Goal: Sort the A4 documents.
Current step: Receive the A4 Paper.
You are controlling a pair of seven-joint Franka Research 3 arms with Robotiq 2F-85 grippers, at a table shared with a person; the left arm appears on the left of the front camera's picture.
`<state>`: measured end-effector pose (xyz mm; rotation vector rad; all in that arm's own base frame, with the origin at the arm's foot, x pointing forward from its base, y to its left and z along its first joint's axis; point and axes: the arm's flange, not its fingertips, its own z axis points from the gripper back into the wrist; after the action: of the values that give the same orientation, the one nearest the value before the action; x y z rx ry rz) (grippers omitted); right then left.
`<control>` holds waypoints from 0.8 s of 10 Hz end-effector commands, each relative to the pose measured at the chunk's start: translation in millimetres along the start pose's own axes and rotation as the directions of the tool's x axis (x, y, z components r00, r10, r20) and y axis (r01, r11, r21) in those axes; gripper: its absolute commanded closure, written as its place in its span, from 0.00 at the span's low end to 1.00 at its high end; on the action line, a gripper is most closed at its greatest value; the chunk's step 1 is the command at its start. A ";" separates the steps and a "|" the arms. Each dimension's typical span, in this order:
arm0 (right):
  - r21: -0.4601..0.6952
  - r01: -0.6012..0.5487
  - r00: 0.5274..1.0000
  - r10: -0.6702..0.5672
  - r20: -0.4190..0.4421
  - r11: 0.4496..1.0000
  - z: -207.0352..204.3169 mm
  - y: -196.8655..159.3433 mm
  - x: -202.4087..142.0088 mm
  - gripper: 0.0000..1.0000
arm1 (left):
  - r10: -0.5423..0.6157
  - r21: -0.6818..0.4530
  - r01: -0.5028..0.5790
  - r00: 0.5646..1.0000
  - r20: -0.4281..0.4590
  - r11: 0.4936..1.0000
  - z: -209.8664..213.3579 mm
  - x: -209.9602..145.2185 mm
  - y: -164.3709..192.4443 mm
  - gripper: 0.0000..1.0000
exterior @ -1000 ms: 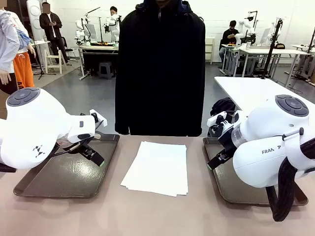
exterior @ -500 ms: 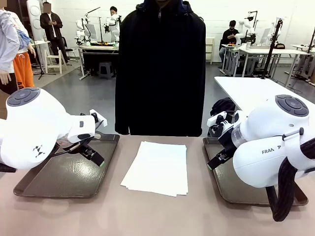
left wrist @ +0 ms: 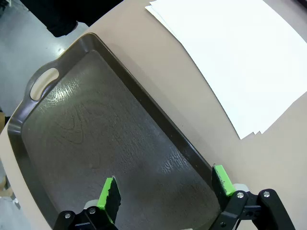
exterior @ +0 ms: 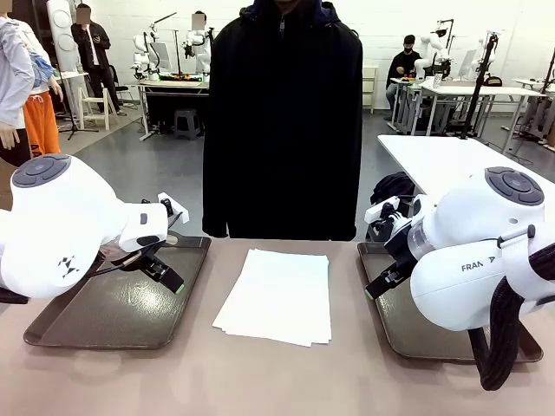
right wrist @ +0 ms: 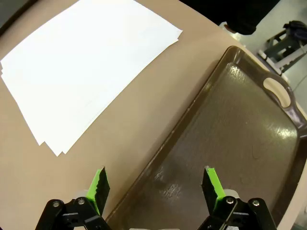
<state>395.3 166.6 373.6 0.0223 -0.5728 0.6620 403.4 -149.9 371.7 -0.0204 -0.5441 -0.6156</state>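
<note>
A small stack of plain white A4 documents lies in the middle of the table between two dark trays, its sheets slightly fanned; the same stack of documents fills the upper right of the left wrist view, and the documents lie at the upper left of the right wrist view. My left gripper hovers open over the left tray, nothing between its green pads. Over the right tray my right gripper hangs open and empty, pads spread wide.
A person in a black coat stands at the far edge, right behind the documents. Both trays are bare inside, the left tray and the right tray each with a cut-out handle. Bare table lies in front of the stack.
</note>
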 end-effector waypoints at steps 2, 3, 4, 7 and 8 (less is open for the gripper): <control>0.076 0.017 0.999 -0.020 0.048 0.997 32.5 -11.9 -14.3 0.00 | 0.055 0.020 -0.055 0.998 0.001 0.998 21.3 -19.9 20.1 0.00; 0.092 0.023 0.997 -0.029 0.073 0.995 50.6 -20.9 -20.9 0.00 | 0.082 0.014 -0.082 0.996 0.017 0.996 37.0 -31.8 31.3 0.00; 0.110 0.015 0.994 -0.028 0.110 0.994 73.8 -30.9 -26.3 0.00 | 0.113 -0.021 -0.112 0.993 0.042 0.993 58.4 -42.6 45.8 0.00; 0.182 0.016 0.990 -0.041 0.133 0.983 110.7 -60.8 -45.1 0.00 | 0.142 -0.160 -0.117 0.977 0.156 0.980 98.6 -63.4 80.6 0.00; 0.204 0.038 0.982 -0.074 0.172 0.978 122.6 -72.6 -53.3 0.00 | 0.150 -0.207 -0.107 0.968 0.200 0.972 108.1 -70.1 87.0 0.00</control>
<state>374.0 75.1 482.5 0.2354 -0.6606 0.6620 394.8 -38.7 466.5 -0.2305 -0.6626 -0.5037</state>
